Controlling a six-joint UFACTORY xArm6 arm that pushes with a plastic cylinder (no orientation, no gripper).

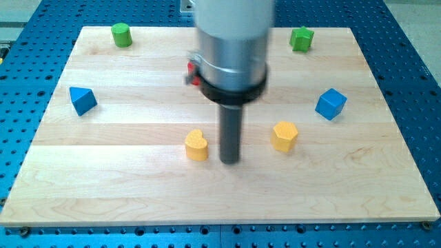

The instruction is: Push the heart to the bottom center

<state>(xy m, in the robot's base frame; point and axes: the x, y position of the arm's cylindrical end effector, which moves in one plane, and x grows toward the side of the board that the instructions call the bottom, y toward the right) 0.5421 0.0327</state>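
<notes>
The yellow heart block (196,145) lies on the wooden worktop (124,186) a little to the view's left of centre and somewhat below the middle, with open board between it and the bottom edge. Just beside it on the view's right stands my tip (230,162), the lower end of the dark rod; a narrow strip of wood shows between the rod and the heart, so the two look apart, though the gap is small. The end effector here is only this plain rod under a wide silver and black housing, with no jaws to open or close, and it holds nothing. On the other side of my tip, toward the view's right and at about the same height as the heart, sits a yellow hexagonal block (284,136), near the rod but clearly apart from it. A small red block (192,74) peeks out at the left edge of the housing, mostly hidden, so its shape cannot be made out. Further out, a blue triangular block (82,100) rests near the worktop's left edge, and a blue cube (331,103) near its right edge. At the view's top left stands a green cylinder (122,34), and at the top right a green block (301,38) with a notched, roughly star-like outline. The worktop rests on a blue perforated base (413,41).
</notes>
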